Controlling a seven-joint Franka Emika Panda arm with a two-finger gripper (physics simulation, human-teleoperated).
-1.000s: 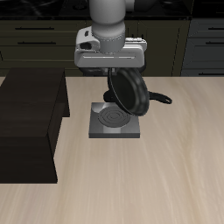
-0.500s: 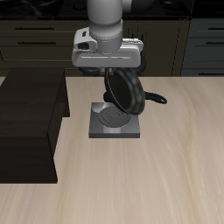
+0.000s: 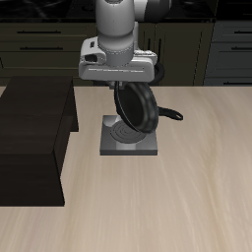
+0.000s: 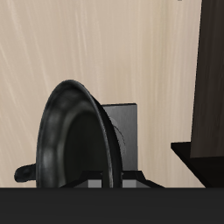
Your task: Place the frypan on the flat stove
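Note:
The black frypan hangs steeply tilted, almost on edge, above the flat stove, a grey square plate with a dark spiral coil. Its thin handle sticks out sideways. My gripper is shut on the pan's upper rim and holds it in the air over the stove. In the wrist view the frypan fills the middle, and the flat stove shows just behind it. The fingertips themselves show at the bottom, on either side of the pan's rim.
A large dark brown box stands on the table close beside the stove; it also shows in the wrist view. Dark cabinets run behind the table. Bare wooden table lies toward the front edge.
My gripper has shifted slightly sideways toward the brown box with the frypan in it. The pan now hangs more directly over the stove.

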